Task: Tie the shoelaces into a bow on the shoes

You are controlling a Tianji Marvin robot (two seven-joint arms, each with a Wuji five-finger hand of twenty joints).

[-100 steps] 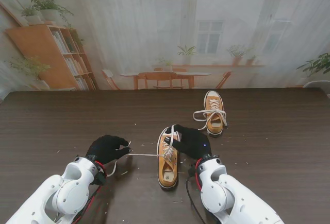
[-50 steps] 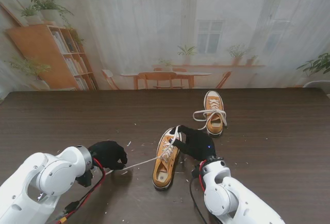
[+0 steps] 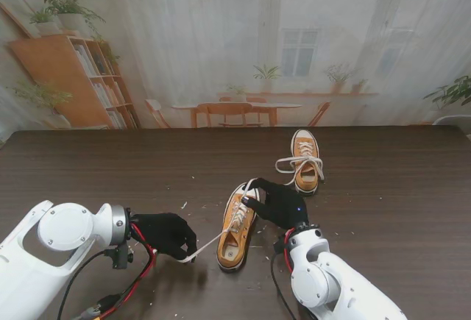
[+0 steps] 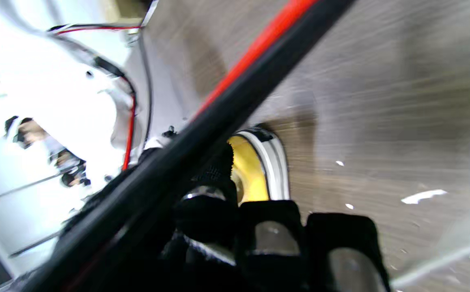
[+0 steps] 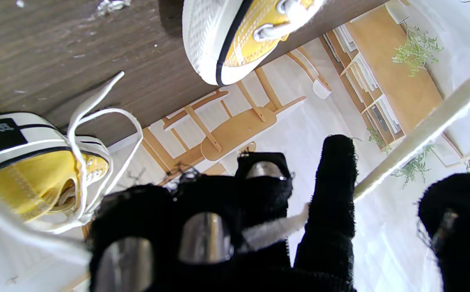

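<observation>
While black-gloved left robot hand [image 3: 168, 233] and right robot hand [image 3: 276, 202] pinch flat white lace [image 3: 210, 242], yellow canvas shoe [image 3: 235, 226] tilts

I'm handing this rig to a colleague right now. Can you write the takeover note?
Left hand: shut on one lace end, drawn taut to my left of the near shoe.
Right hand: shut on the other lace at that shoe's toe end.
Far shoe sits farther from me to the right, laces tied in a bow.
Done: both ends gripped. Left: no bow on the near shoe.
</observation>
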